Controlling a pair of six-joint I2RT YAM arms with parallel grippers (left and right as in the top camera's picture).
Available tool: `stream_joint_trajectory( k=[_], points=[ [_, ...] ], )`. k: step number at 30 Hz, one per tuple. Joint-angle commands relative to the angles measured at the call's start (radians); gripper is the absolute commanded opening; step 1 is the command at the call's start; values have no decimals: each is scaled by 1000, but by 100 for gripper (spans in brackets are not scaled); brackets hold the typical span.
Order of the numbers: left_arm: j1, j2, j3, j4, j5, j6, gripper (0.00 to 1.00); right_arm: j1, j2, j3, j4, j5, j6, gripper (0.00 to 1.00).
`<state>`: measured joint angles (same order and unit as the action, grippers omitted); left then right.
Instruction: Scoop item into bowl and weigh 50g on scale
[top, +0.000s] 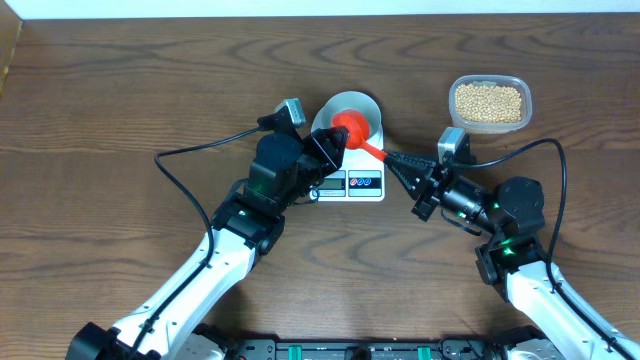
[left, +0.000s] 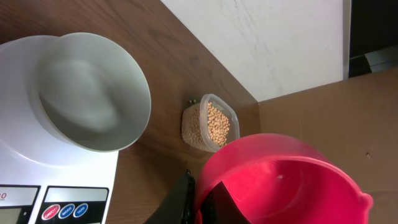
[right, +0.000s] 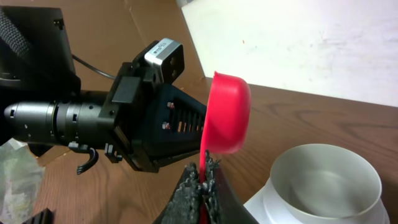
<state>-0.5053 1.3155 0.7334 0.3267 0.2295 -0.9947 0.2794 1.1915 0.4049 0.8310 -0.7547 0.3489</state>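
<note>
Both claws are on the red scoop (top: 352, 128) at once here. The left gripper (top: 328, 148) is clamped on the rim of the cup. The right gripper (top: 392, 158) is pinched tight on the thin handle, which the right wrist view shows pretty clearly. The scoop's long axis runs from the cup, which hangs over the scale (top: 350, 184) mid-table, out along the handle toward the table's right edge and slightly toward the near edge. The cup looks empty.

The bowl (top: 366, 100) sits on the scale's far end and also looks empty. The beans (top: 489, 102) are all in the clear tub (top: 451, 103), well apart from the scale, off toward the far right corner. That puts them on the right arm's side, but back behind where its claw points. So the likely call is that the left lets go and the right swings the scoop round to the tub.
</note>
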Motion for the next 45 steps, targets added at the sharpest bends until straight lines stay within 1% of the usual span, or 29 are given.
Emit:
stream_joint_trajectory(
  k=[1,12,15,18,22,26,31,33,37,42,43,45],
  points=[
    [-2,5,3,9,-9,2,7,10,6,13,3,-15,-4,1],
    [-2,5,3,9,-10,2,8,10,5,13,3,-22,-5,1],
    [-2,5,3,9,-10,2,27,10,6,13,2,-4,-5,1],
    [-2,5,3,9,-10,2,40,10,6,13,2,60,-5,1],
    [-2,5,3,9,-11,2,42,10,6,13,-10,138,-5,1],
    [-2,5,3,8,-11,26,43,10,6,13,-48,238,-5,1],
    [-2,5,3,6,-11,93,43,7,6,13,-65,340,-10,1],
    [-2,5,3,3,-10,131,43,5,5,13,-65,345,-32,1],
    [-1,5,3,-18,-11,204,43,-16,5,17,-77,345,-31,1],
    [-1,5,3,-48,-11,270,45,-70,5,58,-208,338,-32,1],
    [-1,5,3,-52,-11,282,48,-78,5,68,-233,329,-34,1],
    [-1,5,3,-57,-11,301,50,-92,5,93,-289,307,-56,1]
  ],
)
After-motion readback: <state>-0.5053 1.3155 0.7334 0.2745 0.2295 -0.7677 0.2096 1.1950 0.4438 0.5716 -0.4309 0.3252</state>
